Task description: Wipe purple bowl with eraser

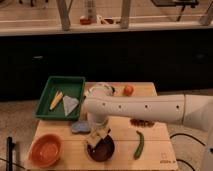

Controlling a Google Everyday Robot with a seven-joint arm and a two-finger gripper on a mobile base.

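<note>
The purple bowl (101, 150) is small, round and very dark, and sits on the wooden table (155, 150) near its front edge. My gripper (96, 136) hangs from the white arm (145, 109) straight over the bowl's far rim. The pale cream eraser (97, 134) sits at the gripper's tip, just above or touching the bowl's rim.
An orange bowl (46, 149) sits at the front left. A blue-grey pad (80, 127) lies behind the purple bowl. A green tray (61, 97) holds a yellow item and a pale cloth. A green bean pod (139, 144), a small orange fruit (128, 90) and a brown strip (142, 122) lie to the right.
</note>
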